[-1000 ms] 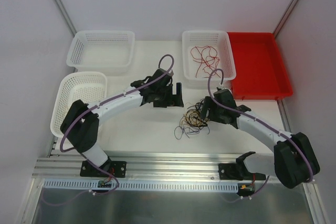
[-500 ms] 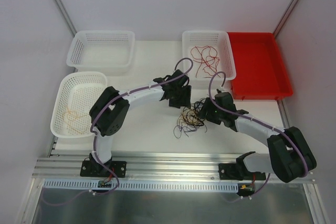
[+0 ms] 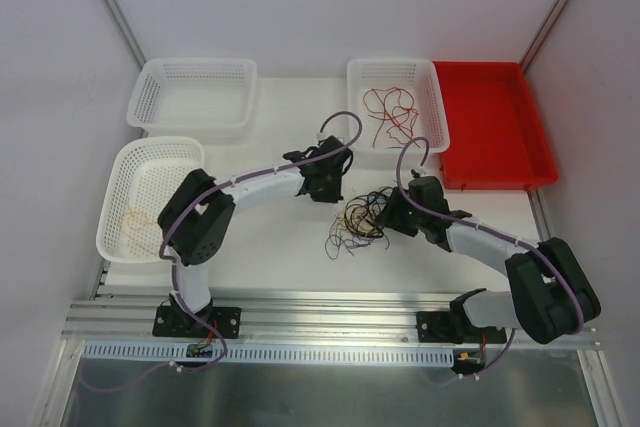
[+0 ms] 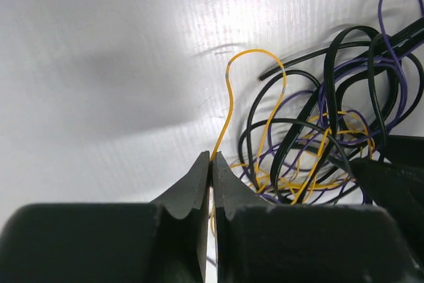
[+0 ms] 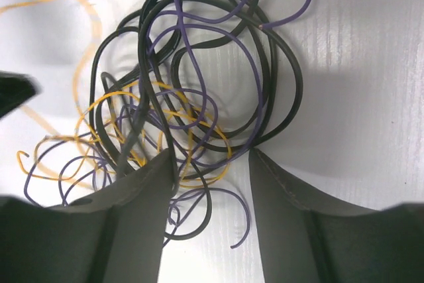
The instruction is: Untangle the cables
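Note:
A tangle of black, purple and yellow cables (image 3: 358, 219) lies on the white table between my two grippers. My left gripper (image 3: 328, 190) sits at the tangle's upper left edge. In the left wrist view the left gripper (image 4: 211, 157) is shut on one yellow cable (image 4: 229, 104), which arches up from the fingertips into the tangle (image 4: 324, 130). My right gripper (image 3: 392, 215) is at the tangle's right side. In the right wrist view the right gripper (image 5: 211, 157) is open over the tangle (image 5: 192, 77), with black, purple and yellow loops lying between its fingers.
A white basket (image 3: 392, 64) at the back middle holds red cables (image 3: 390, 112). A red tray (image 3: 480, 67) stands to its right. Another white basket (image 3: 195, 64) is at the back left. A third (image 3: 160, 143) on the left holds yellow-orange cables (image 3: 135, 222).
My left gripper has come to the tangle's edge and shut on a yellow cable. My right gripper's fingers have narrowed around the loops. The tangle shifted slightly left.

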